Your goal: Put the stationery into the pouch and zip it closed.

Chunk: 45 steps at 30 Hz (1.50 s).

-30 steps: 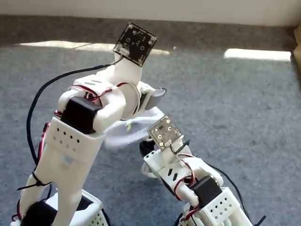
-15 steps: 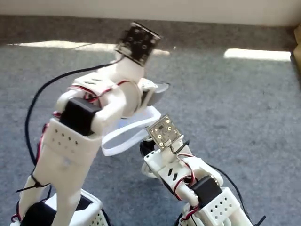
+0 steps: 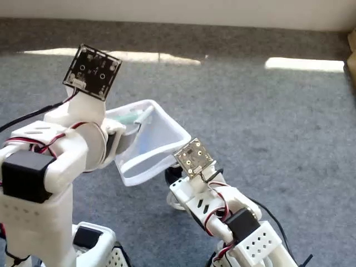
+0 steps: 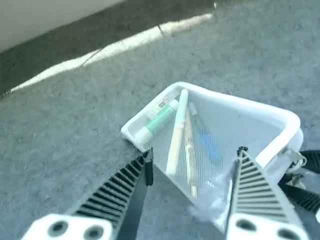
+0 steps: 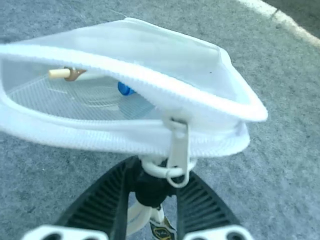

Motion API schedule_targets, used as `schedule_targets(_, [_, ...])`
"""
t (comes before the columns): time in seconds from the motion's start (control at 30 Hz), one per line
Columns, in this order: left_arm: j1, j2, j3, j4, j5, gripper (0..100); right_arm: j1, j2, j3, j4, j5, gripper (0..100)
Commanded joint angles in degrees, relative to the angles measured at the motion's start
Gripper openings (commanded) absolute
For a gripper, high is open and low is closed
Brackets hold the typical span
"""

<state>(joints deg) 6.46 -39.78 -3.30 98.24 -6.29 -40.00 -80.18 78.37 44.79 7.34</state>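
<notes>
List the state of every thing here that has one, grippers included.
pouch: open, mouth gaping, not zipped.
zip pull: hanging loose at the pouch's end, on the right gripper's side.
stationery: inside the pouch, lying flat.
left gripper: open, above the pouch, holding nothing.
right gripper: shut on the pouch's end, just under the zip pull.
</notes>
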Motion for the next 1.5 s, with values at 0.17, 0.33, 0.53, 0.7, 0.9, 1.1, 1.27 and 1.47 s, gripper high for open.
schedule_targets(0.17, [-5.6,-1.4,7.0,3.3,-8.4,25,4.4,-1.3,0.5,-6.5,-5.2,0.5])
schedule_targets(0.33, [-5.2,-4.7,13.7,3.4,-9.5,25,4.4,-1.3,0.3,-6.5,-5.6,0.5])
schedule_targets(0.53, [-3.5,-15.9,21.6,3.4,-9.6,25,4.4,-1.3,0.2,-6.5,-5.6,0.5])
schedule_targets(0.7, [2.9,-19.6,30.5,3.1,-9.1,25,4.4,-1.3,0.2,-6.5,-5.7,0.5])
schedule_targets(0.9, [0.1,-20.1,36.7,-1.8,-3.6,25,4.4,-1.3,0.3,-6.5,-5.7,0.5])
schedule_targets(1.1, [-5.7,-20.1,37.0,-5.1,-3.8,19,4.4,-1.3,0.5,-6.5,-5.7,0.5])
schedule_targets(1.27, [-5.8,-19.9,40.3,-8.4,-4.0,9,4.4,-1.3,0.5,-6.5,-5.7,0.5])
schedule_targets(1.47, [-6.2,-20.0,43.4,-16.0,-6.8,4,4.3,-1.3,0.5,-6.0,-5.5,0.5])
